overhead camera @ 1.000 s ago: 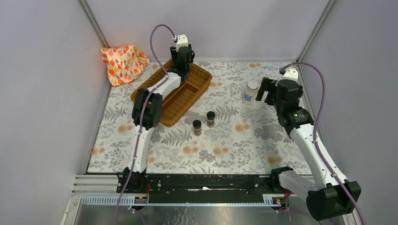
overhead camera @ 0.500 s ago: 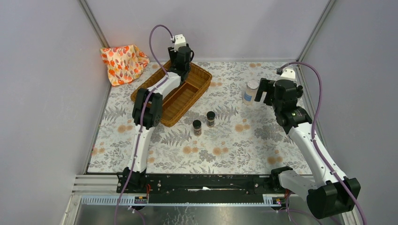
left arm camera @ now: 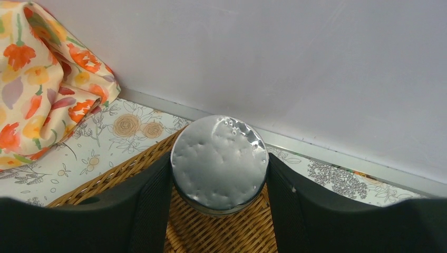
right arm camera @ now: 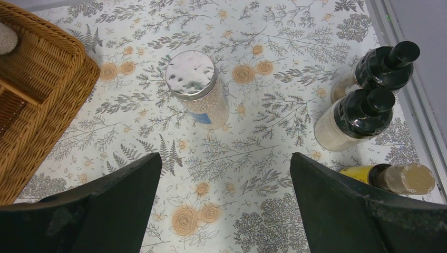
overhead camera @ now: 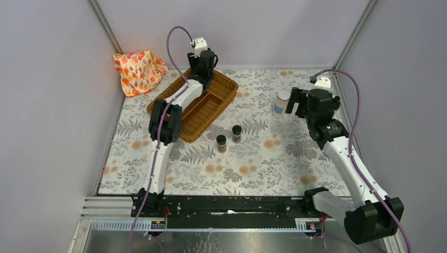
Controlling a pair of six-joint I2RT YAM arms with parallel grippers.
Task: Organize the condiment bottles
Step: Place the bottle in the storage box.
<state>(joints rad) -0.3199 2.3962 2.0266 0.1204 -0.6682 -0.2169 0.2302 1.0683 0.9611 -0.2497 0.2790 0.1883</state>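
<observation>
My left gripper is over the far end of the wicker tray. In the left wrist view it is shut on a silver-lidded jar, with both fingers against the jar's sides above the tray's weave. My right gripper is open and empty, just right of a second silver-lidded white-filled jar. In the right wrist view that jar stands upright ahead of the open gripper. Two short dark spice jars stand mid-table.
Two black-capped bottles stand near the right wall, and a yellow bottle stands beside them. The orange-patterned cloth lies at the back left corner. The tray's corner is left of the right gripper.
My right gripper has moved slightly left towards the silver-lidded jar. My left wrist has shifted slightly towards the back wall with its jar.
</observation>
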